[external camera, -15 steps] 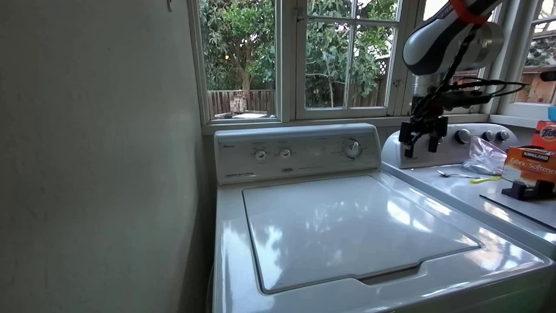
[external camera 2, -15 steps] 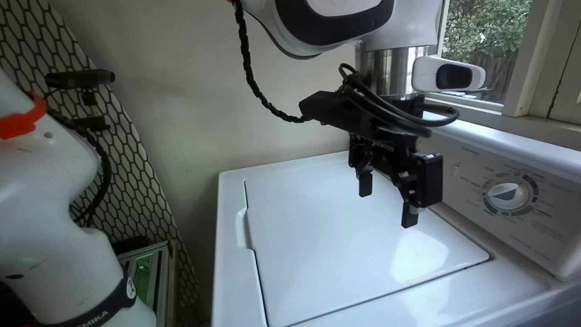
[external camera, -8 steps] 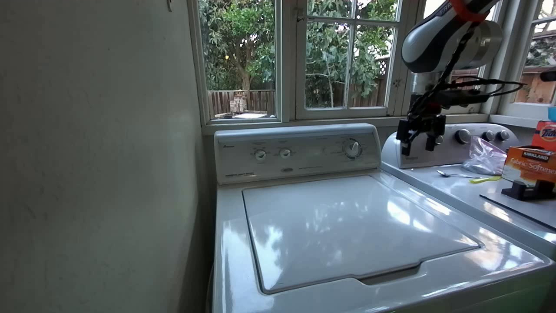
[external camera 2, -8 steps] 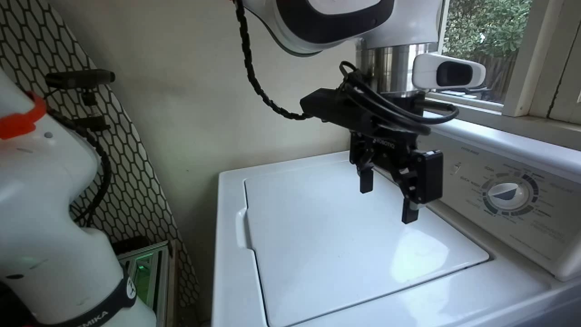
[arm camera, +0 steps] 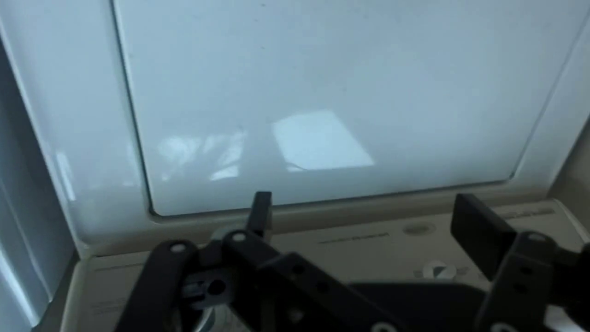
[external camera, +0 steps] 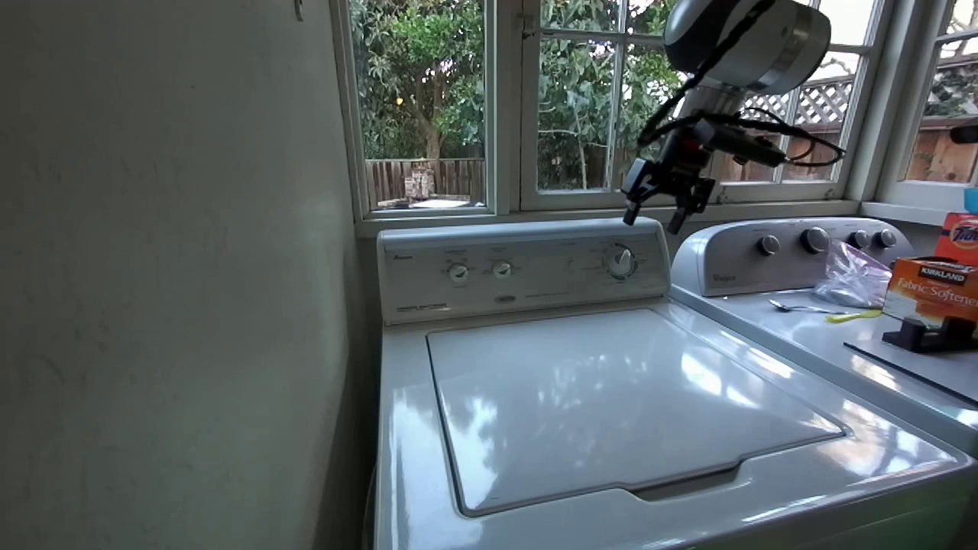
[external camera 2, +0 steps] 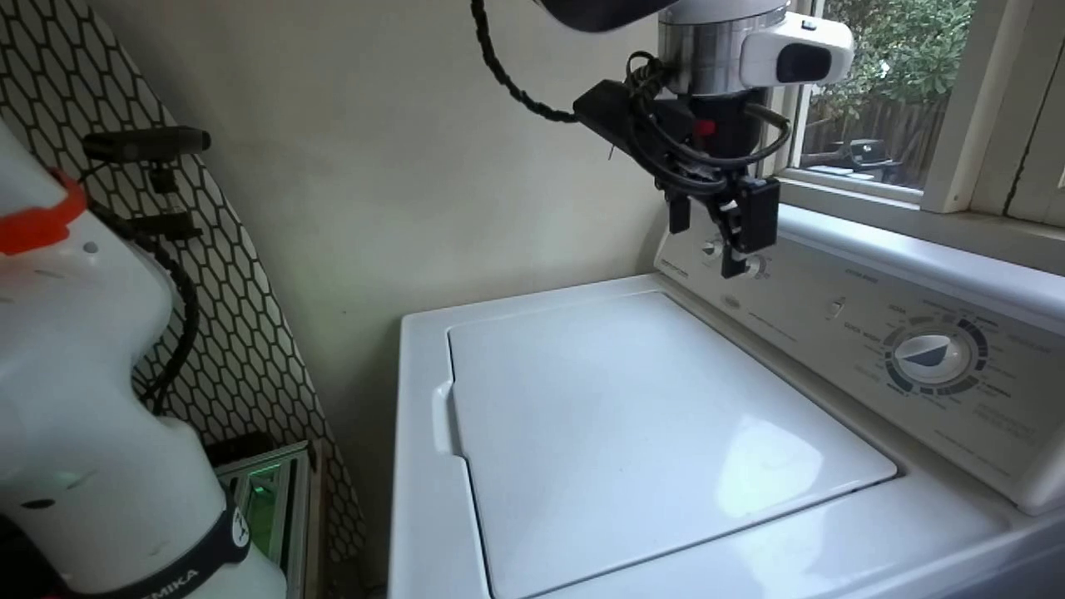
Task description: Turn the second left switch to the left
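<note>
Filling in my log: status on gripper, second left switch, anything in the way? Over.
Gripper open, holding nothing. Second left switch not touched, front uncovered in an exterior view. No obstacle seen between them.

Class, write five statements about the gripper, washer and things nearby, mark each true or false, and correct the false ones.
1. The gripper is open. True.
2. The washer stands open. False: its lid is shut.
3. The second left switch is smaller than the dial. True.
4. A plastic bag lies beside the softener box. True.
5. The gripper grips the dial. False: it holds nothing.
</note>
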